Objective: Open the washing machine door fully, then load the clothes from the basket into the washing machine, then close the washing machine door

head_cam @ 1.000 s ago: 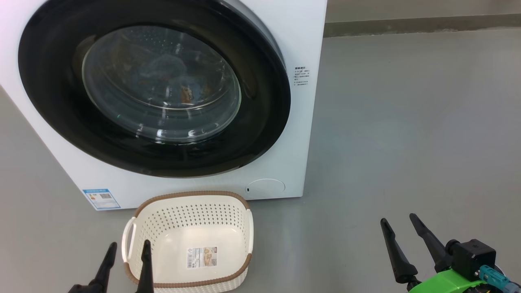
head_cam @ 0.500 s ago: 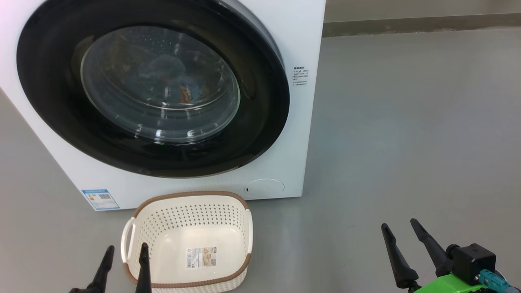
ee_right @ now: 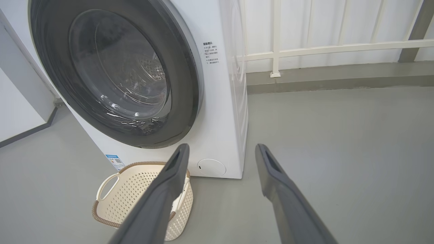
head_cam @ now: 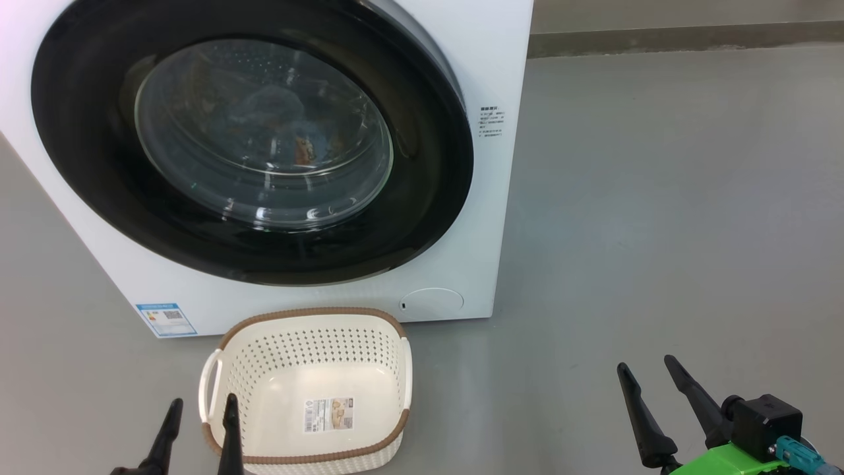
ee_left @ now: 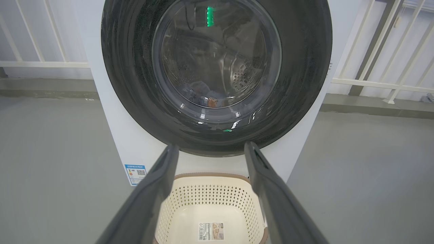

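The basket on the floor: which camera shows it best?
The head view: the basket shows almost whole, empty, sticker visible. The left wrist view cuts off its near end; in the right wrist view the right gripper covers part of it.

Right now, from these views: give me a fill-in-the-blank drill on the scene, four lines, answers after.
1. The washing machine door is ____.
2. On the bottom of the basket lies a product ____.
3. The clothes show through the door, inside the ____.
4. The left gripper and the right gripper are both ____.
Missing words: shut; sticker; drum; open.
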